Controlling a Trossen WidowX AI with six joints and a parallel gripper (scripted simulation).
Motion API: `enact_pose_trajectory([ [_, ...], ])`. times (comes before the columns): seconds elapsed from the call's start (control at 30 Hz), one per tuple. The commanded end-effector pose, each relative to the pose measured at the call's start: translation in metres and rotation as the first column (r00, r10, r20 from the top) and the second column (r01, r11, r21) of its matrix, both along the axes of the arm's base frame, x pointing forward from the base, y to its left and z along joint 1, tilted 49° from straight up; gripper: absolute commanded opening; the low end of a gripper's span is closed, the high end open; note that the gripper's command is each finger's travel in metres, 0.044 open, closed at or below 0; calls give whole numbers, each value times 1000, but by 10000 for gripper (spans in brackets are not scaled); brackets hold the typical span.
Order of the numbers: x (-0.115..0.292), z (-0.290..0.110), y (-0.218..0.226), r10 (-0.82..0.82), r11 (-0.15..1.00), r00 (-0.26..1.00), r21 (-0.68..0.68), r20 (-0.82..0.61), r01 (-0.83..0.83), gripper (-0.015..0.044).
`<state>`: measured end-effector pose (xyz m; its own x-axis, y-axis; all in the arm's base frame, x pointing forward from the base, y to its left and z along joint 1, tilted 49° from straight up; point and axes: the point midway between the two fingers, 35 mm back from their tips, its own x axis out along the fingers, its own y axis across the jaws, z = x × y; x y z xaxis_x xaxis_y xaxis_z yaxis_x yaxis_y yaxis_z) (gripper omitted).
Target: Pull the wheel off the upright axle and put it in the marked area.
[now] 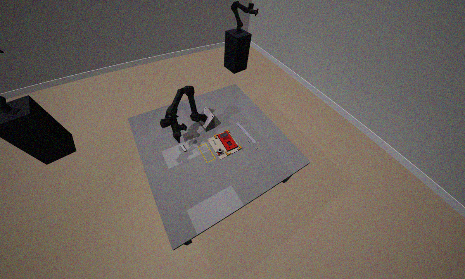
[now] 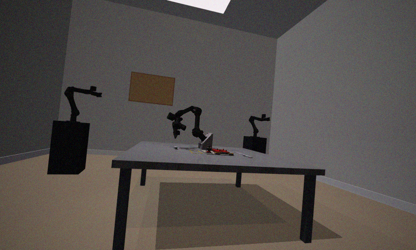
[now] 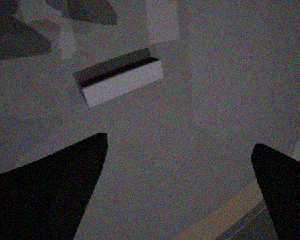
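Observation:
The dark wheel point(image 1: 220, 150) point(image 2: 208, 149) sits at a corner of the pale board, on the upright axle, which is mostly hidden by it. The marked area is a yellow outline point(image 1: 203, 154) on the table, beside the board; nothing is seen inside it. My gripper point(image 1: 179, 142) point(image 2: 175, 137) point(image 3: 182, 147) is open and empty, with its fingers wide apart in the wrist view. It hangs above the table on the far side of the marked area from the wheel.
A small white block point(image 1: 183, 148) point(image 2: 175, 148) point(image 3: 123, 83) lies on the table near my gripper. A red plate point(image 1: 224, 137) point(image 2: 220, 151) lies on the pale board between orange corner pieces. A long pale strip point(image 1: 246, 132) and a thin rod point(image 1: 253, 145) lie beyond the board.

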<state>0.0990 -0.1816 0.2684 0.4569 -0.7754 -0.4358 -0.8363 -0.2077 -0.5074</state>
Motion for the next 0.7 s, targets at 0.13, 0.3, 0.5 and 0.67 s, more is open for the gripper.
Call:
enact_pose_trajectory([
  [0.13,14,-7,-6,-63,986,995,157,76,51,300],
  [0.3,36,-19,-12,-188,923,973,362,133,129,300],
  [0.5,75,-41,-9,-280,823,953,541,117,176,300],
  [0.67,96,-53,-4,-342,759,936,613,88,220,300],
])
